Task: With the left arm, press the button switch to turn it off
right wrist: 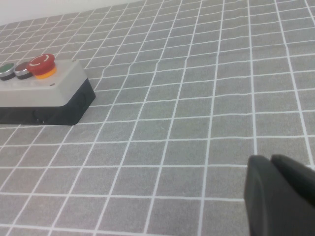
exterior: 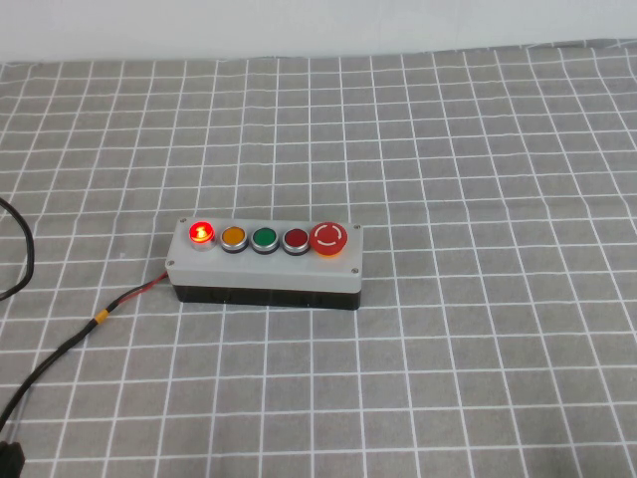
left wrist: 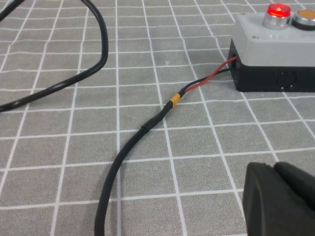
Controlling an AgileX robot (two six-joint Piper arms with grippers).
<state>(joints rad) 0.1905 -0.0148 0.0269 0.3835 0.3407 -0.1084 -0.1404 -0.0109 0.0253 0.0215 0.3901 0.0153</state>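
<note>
the button switch [exterior: 201, 234] glows red at the robot's-left end of the row of five on the grey control box [exterior: 267, 267], which sits near the middle of the checked grey surface [exterior: 478, 149]; right beside it is the orange button [exterior: 233, 237], then the green button [exterior: 264, 238], the darker red button [exterior: 296, 239] and the big emergency-stop button [exterior: 328, 238]. the left gripper [left wrist: 280, 199] shows only as a dark bulk at the corner of its wrist view, low over the surface and well apart from the box, and it is too cropped to tell whether its fingers are open or closed. the right gripper [right wrist: 281, 194] sits the same way on the far side of the box, likewise too cropped to say. only the left gripper appears in the high view, a dark bit at the bottom-left corner. the main risk is aim: the lit button touches almost nothing but air on one side and sits just beside the orange one on the other, so a slightly off-line descent could press the neighbour or both. a glancing, sideways push could slide or tip the light box rather than depress the button. the thin black-and-red wire [left wrist: 162, 110] with its yellow band [left wrist: 174, 101] and the thick black cable [left wrist: 93, 59] lie across the likely approach path, so a low sweep could snag them and drag the box.
</note>
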